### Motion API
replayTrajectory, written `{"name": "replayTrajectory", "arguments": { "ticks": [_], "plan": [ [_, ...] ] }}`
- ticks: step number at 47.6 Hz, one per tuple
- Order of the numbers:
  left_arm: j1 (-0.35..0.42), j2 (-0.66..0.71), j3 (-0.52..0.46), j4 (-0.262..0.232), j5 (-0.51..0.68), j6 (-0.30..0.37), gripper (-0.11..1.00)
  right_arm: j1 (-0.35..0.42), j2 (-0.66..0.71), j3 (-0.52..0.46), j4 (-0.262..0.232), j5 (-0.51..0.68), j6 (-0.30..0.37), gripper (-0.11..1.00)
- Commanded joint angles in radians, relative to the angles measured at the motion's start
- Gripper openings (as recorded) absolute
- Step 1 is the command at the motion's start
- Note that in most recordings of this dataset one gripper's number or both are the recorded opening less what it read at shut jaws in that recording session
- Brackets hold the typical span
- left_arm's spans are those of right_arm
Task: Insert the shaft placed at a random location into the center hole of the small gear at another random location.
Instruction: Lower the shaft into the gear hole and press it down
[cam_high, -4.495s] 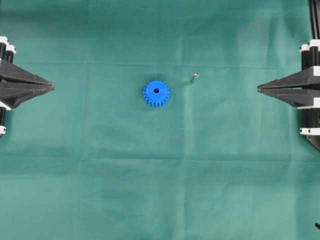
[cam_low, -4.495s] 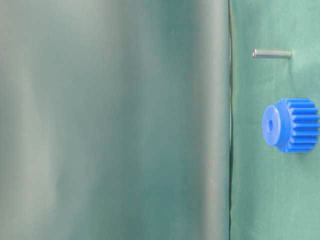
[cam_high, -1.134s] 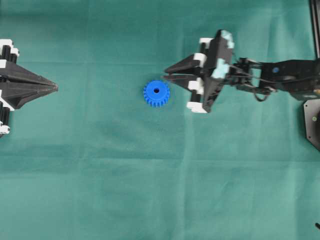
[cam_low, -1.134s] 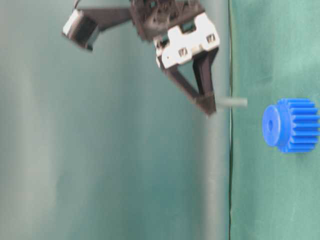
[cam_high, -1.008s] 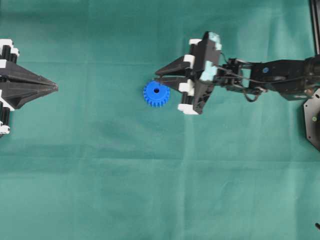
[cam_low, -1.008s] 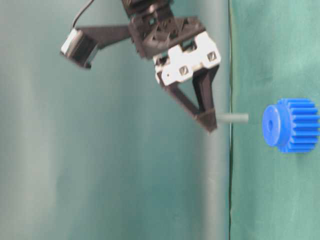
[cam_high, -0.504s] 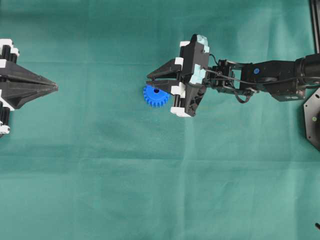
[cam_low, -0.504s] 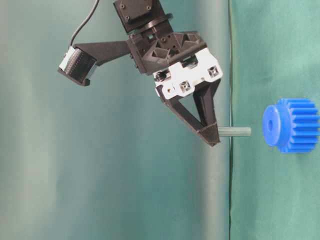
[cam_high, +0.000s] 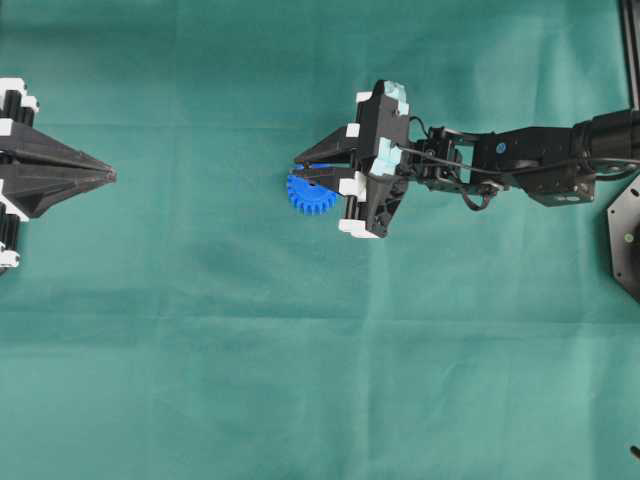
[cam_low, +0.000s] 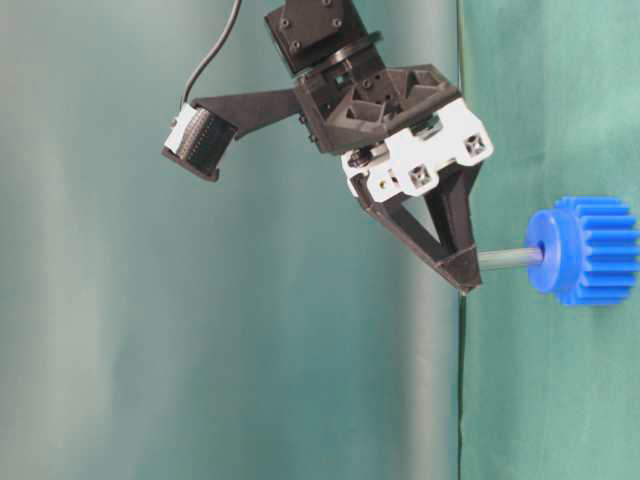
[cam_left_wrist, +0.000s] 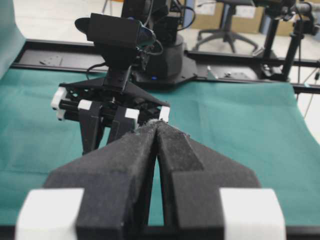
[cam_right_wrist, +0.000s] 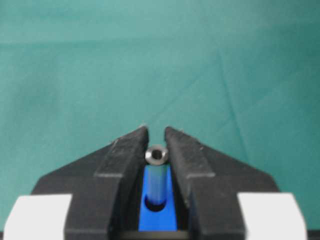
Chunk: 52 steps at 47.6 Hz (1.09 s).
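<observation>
The shaft (cam_low: 510, 259) is a thin, rigid, silvery pin, likely light and slick, so a firm pinch near its upper end suits it best, leaving the free length clear for entry. It looks smooth and polished, with a hollow-looking end face in the right wrist view (cam_right_wrist: 156, 155). At the right of the table-level frame its tip meets the center hole (cam_right_wrist: 155, 203) of the small gear (cam_low: 585, 250), a bright blue toothed cog resting on the green table (cam_high: 320, 350). The right end effector (cam_high: 303, 170) is clamped on the shaft. The left end effector (cam_high: 105, 175), at the left edge overhead, is closed and empty.
</observation>
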Motion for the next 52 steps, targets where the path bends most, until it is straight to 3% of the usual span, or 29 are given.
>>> {"name": "replayTrajectory", "arguments": {
  "ticks": [1,28,52],
  "plan": [
    [0.002,0.009,-0.011,-0.002,-0.009,0.002,-0.01,0.003,-0.012,-0.011,0.000,-0.008,0.002,0.26],
    [0.002,0.008,-0.011,-0.002,-0.009,0.000,-0.01,0.003,-0.118,0.026,-0.011,-0.011,-0.006,0.26],
    [0.002,0.008,-0.011,-0.002,-0.014,0.002,-0.01,0.008,-0.026,0.017,-0.006,-0.083,-0.002,0.26]
  ]
}}
